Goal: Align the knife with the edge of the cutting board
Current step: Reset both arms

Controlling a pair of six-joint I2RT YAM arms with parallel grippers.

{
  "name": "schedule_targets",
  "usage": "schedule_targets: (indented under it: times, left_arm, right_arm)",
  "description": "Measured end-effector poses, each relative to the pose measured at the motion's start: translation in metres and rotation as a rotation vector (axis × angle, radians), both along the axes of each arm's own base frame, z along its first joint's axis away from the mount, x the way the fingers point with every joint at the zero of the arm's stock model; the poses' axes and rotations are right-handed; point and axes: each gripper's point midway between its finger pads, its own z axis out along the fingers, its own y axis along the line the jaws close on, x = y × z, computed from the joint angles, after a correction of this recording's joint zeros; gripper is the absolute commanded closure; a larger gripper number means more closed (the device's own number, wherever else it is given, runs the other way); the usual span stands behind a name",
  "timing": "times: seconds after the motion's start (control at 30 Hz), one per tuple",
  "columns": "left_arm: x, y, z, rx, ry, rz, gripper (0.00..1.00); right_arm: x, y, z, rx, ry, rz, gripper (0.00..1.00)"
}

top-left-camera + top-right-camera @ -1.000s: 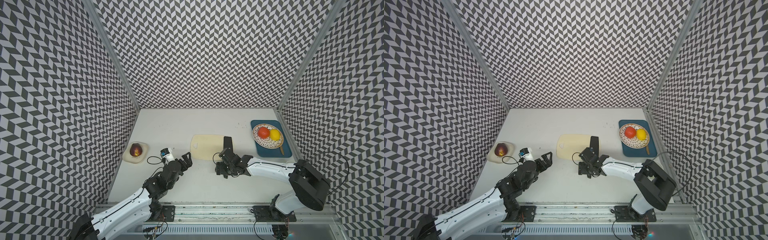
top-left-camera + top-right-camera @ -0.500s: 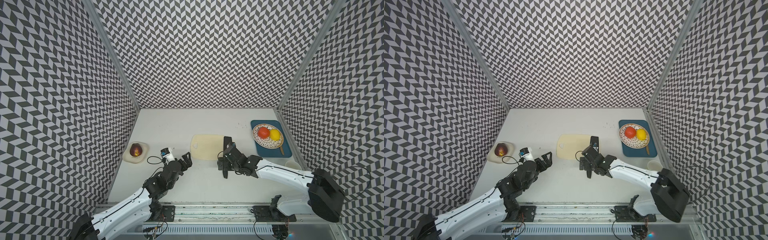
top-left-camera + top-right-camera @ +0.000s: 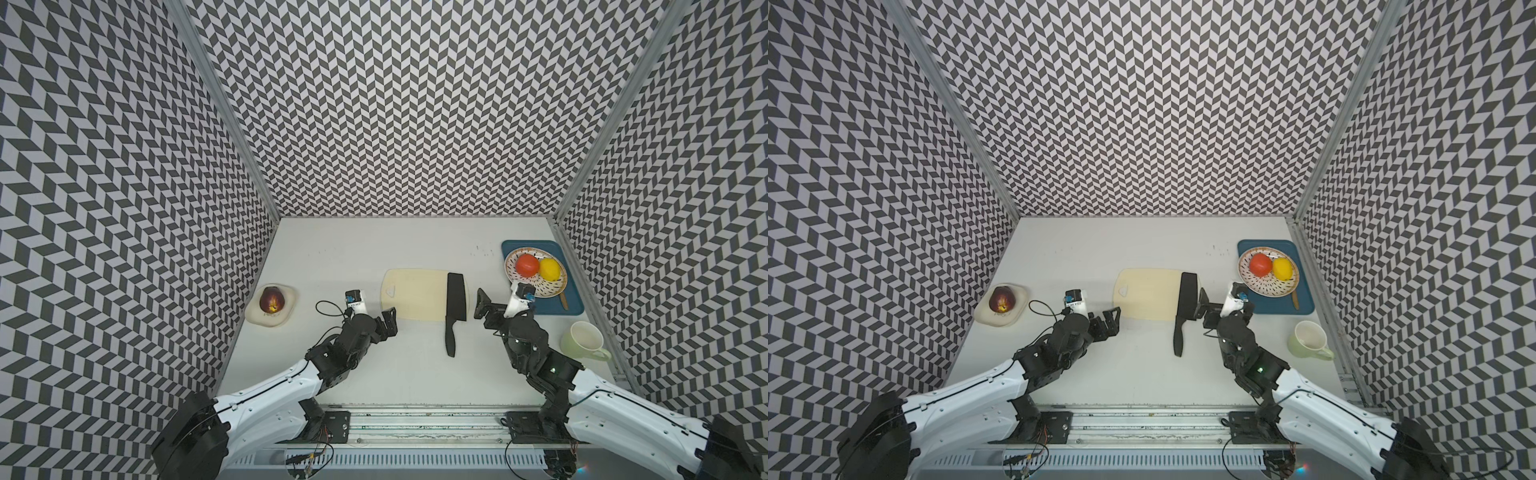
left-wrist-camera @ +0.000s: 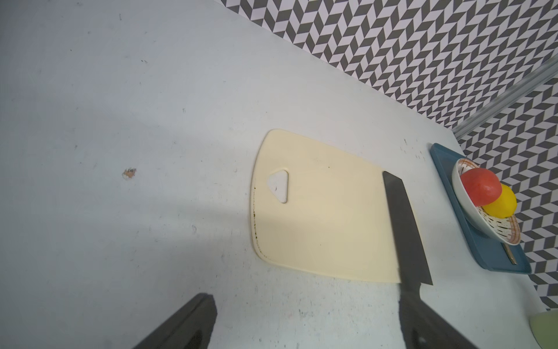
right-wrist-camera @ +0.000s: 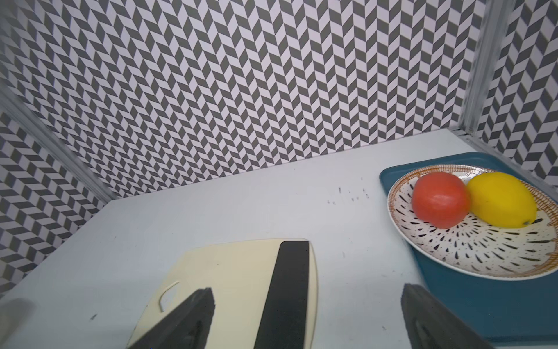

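Now stretched forward and well above the table, the left fingers (image 3: 389,319) and right fingers (image 3: 482,300) gape wide, gripping nothing.

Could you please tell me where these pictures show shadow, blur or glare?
In the left wrist view a soft shadow band crosses the table onto the cutting board, and the left gripper has blurred fingers; in the right wrist view the wall smears at the sides, the knife is crisp; both top views are evenly lit.
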Motion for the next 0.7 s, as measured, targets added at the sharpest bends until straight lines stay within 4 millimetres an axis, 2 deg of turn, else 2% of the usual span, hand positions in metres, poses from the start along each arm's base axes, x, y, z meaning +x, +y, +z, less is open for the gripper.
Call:
schedule_targets:
  times: [0.17, 0.3, 0.53, 0.7]
  left_arm:
    - [0.025, 0.018, 0.027, 0.059, -0.118, 0.171, 0.00]
    - [0.045, 0.044, 0.037, 0.176, -0.167, 0.299, 0.00]
    - [0.082, 0.135, 0.046, 0.373, -0.159, 0.543, 0.00]
    - [0.100, 0.182, 0.024, 0.492, -0.090, 0.618, 0.00]
  right_arm:
    - [0.026, -0.051, 0.006, -0.043, -0.051, -0.168, 0.00]
    - [0.044, -0.083, -0.003, -0.075, -0.036, -0.256, 0.00]
    - [0.061, -0.123, -0.030, -0.094, 0.007, -0.335, 0.00]
    - [0.069, -0.127, -0.056, -0.130, 0.038, -0.317, 0.00]
